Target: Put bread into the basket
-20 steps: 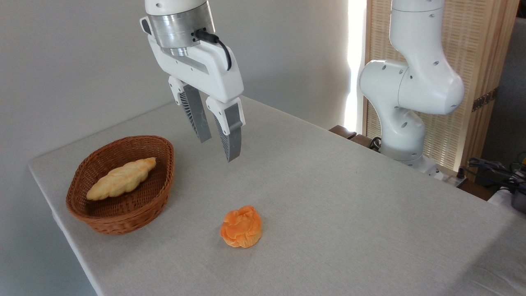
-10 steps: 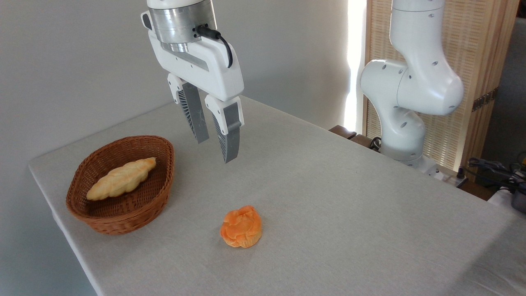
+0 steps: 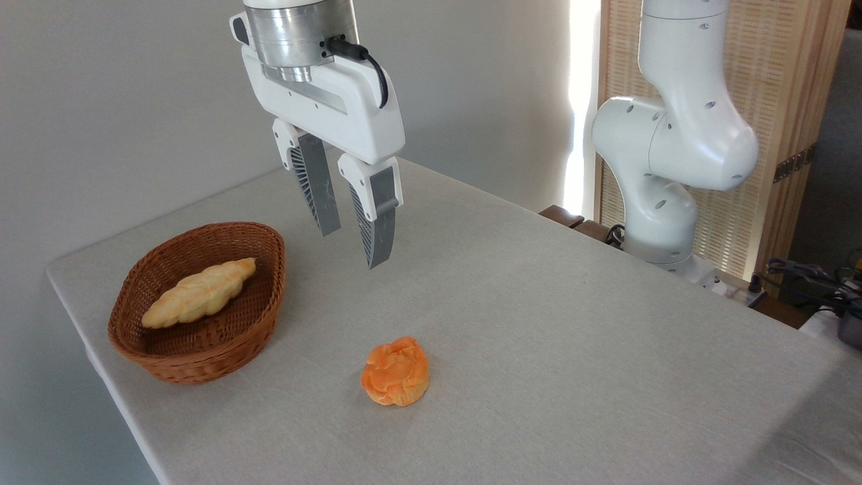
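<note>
Bread (image 3: 199,292) lies in the basket (image 3: 269,306) at far left, long axis along the basket's length; I judge placement done. Gripper (image 3: 350,232) hangs above the tabletop (image 3: 539,323), right of the basket, jaws parted, empty (orange bun (image 3: 395,371) untouched, nearer)

Plain grey wall (image 3: 135,101) behind, unmarked. Counter (image 3: 539,337) covered in pale grey cloth, lying smooth. Strong daylight enters through a narrow vertical gap (image 3: 582,101) at rear right. Beside it stands a wood-framed woven screen (image 3: 781,101). Dark cables (image 3: 808,276) lie at far right.
</note>
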`<state>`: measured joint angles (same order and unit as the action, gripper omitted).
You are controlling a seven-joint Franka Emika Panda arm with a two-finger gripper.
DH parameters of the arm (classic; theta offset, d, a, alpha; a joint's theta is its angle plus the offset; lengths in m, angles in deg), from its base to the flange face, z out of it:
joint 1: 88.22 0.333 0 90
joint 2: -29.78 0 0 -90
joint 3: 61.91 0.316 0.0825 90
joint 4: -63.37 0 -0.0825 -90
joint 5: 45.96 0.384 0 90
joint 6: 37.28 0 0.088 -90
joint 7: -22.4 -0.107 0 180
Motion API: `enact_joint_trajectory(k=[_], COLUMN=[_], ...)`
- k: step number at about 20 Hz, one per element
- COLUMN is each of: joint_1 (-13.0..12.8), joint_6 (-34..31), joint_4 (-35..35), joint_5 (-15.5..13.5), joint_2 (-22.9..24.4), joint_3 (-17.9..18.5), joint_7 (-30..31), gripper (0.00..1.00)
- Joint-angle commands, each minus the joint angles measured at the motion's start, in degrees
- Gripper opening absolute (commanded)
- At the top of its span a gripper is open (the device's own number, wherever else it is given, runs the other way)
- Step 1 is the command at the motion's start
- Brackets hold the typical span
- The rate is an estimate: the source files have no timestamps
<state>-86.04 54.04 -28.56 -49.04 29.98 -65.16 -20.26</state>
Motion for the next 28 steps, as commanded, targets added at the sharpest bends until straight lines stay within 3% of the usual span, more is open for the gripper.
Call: enact_joint_trajectory(k=[1,5,9,26,28], joint_1=[-2.3,-2.3,-3.6,-3.5,-3.6], joint_6=[0.0,0.0,-0.4,-0.4,-0.4], joint_4=[1.1,1.1,2.4,2.7,2.7], joint_5=[0.0,0.0,-0.1,1.5,3.2], joint_2=[-1.2,-1.2,-1.4,-2.3,-2.3], joint_3=[1.1,1.4,4.4,3.5,3.3], joint_7=[0.5,0.0,-0.2,-1.7,-1.4], gripper=[1.00,1.00,1.00,1.00,1.00])
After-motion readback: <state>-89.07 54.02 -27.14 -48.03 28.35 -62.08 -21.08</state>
